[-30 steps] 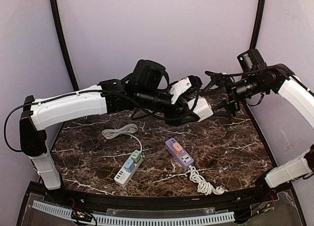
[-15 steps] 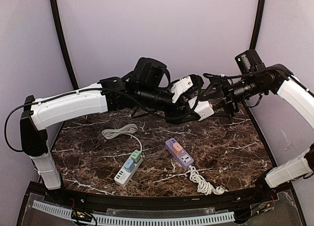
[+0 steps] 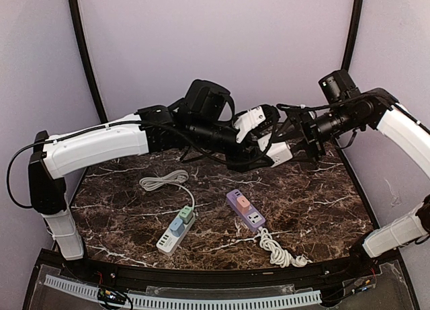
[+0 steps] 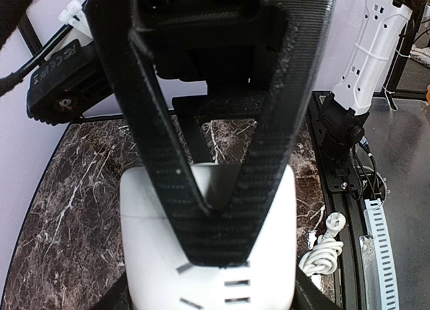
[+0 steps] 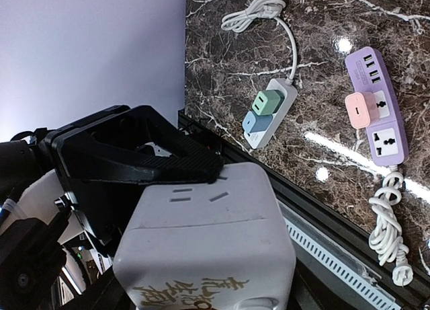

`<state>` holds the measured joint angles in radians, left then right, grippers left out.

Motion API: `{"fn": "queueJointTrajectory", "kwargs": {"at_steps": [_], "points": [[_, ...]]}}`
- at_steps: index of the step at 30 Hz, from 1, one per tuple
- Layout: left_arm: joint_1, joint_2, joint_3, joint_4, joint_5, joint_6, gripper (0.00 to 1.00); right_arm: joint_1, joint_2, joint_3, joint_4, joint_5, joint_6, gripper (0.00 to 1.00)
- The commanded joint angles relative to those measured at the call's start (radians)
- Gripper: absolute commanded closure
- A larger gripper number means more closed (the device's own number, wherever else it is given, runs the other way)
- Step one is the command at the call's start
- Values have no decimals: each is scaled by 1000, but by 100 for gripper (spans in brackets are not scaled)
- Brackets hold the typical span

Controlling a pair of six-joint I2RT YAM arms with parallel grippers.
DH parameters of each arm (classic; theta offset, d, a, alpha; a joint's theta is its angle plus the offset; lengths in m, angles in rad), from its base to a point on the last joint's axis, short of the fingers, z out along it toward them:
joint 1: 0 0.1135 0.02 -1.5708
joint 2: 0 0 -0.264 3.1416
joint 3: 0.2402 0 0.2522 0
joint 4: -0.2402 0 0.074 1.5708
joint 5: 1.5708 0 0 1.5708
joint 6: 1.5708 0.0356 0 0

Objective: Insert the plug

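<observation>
The plug (image 3: 279, 151) is a white cube with slot openings, held in mid-air over the back of the table. My left gripper (image 3: 266, 146) is shut on it; in the left wrist view a black finger (image 4: 215, 189) lies across the top of the plug (image 4: 208, 276). My right gripper (image 3: 295, 136) reaches in from the right and straddles the cube's other end. In the right wrist view the plug (image 5: 208, 229) fills the space between the jaws, and the fingers barely show, so contact is unclear.
A white power strip (image 3: 176, 233) with a green and a blue adapter lies front left, its cord coiled (image 3: 163, 181) behind it. A purple power strip (image 3: 246, 210) with a pink adapter lies front centre, its white cord (image 3: 279, 251) bundled near the table's front edge.
My right gripper has stayed at the plug and its jaws have narrowed around it. The left arm keeps the plug still.
</observation>
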<state>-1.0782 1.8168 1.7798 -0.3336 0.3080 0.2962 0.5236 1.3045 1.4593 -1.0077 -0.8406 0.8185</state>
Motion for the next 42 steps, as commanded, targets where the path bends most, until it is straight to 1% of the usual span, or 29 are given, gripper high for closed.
{"fn": "queueJointTrajectory", "kwargs": {"at_steps": [1,5,8,11,12,13,14,15,16,17,18,19,20,21,23,27,32,36,38,39,42], "points": [[-15,6,28,-11,1,13,99,12,5,-5,2,7,-23,31],[-15,8,30,-12,-5,14,99,12,7,-8,-4,9,-30,37],[-15,9,32,-13,-9,12,99,11,7,-7,-4,9,-32,45],[-16,8,34,-19,-13,11,98,12,7,-4,-2,8,-32,56],[-16,9,34,-21,-16,8,90,11,5,-4,-1,8,-32,60],[-16,8,33,-22,-17,6,84,11,5,-2,1,6,-32,64],[-16,7,33,-23,-19,3,69,12,5,-3,1,6,-32,68],[-15,5,31,-23,-21,0,60,11,4,-3,1,7,-34,71],[-15,2,30,-23,-28,-9,42,11,3,-4,0,8,-36,73],[-15,-1,25,-23,-31,-12,35,12,3,-3,-2,12,-39,75],[-16,-7,22,-22,-44,-18,25,11,2,-2,-6,16,-42,77],[-18,-12,12,-22,-51,-21,18,12,1,-1,-9,21,-46,79],[-18,-22,6,-22,-64,-23,14,11,0,1,-15,24,-52,80],[-20,-29,-11,-21,-70,-26,6,11,1,2,-22,29,-60,81],[-20,-65,-45,-14,-80,-35,2,12,4,7,-40,45,-84,85],[-22,-132,-126,5,-125,-72,1,12,18,27,-94,89,-134,90],[-22,-218,-241,0,-201,-161,1,11,36,41,-134,126,-192,94],[-22,-284,-318,-18,-306,-251,1,11,49,42,-159,174,-247,98],[-22,-310,-336,-37,-387,-322,1,11,59,41,-167,195,-270,99],[-22,-321,-336,-67,-434,-369,1,11,64,40,-164,199,-279,99],[-22,-334,-317,-143,-487,-415,1,12,75,34,-125,202,-299,100]]}}
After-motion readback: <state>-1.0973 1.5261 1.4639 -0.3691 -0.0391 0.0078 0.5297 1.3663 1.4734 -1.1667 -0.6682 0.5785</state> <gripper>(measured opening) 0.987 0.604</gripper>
